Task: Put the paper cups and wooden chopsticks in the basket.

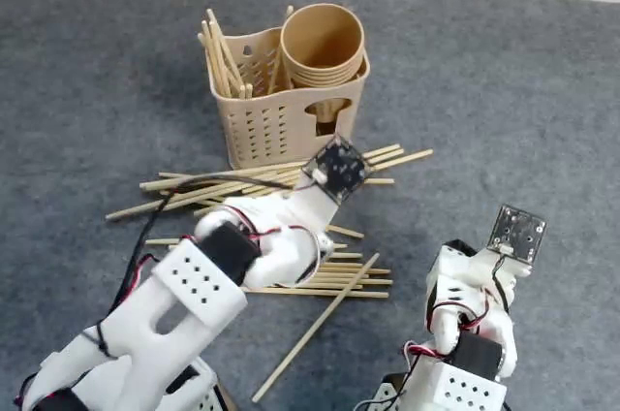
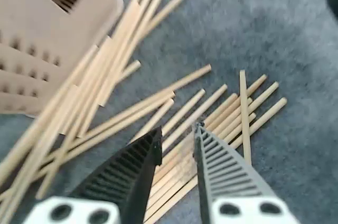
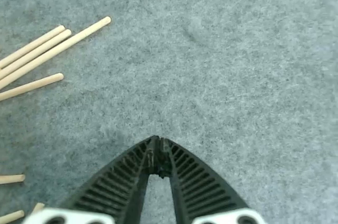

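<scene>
The left claw [image 2: 178, 135] is hovering with its jaws slightly apart and gripping nothing, just above loose wooden chopsticks [image 2: 235, 115] lying on the grey worktop [image 2: 274, 23]. Just beyond that claw, the basket [image 1: 281, 125] is holding stacked paper cups [image 1: 323, 38] and a bundle of chopsticks [image 1: 221, 57]. The right claw [image 3: 159, 150] is sitting pressed together, empty.

Bright, even, diffuse light over the grey mat [image 1: 504, 91], with faint soft shadows under the chopsticks [image 3: 58, 50]

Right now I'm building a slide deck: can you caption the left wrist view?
Left gripper, slightly open, above scattered wooden chopsticks on the grey mat, beside the basket.
</scene>
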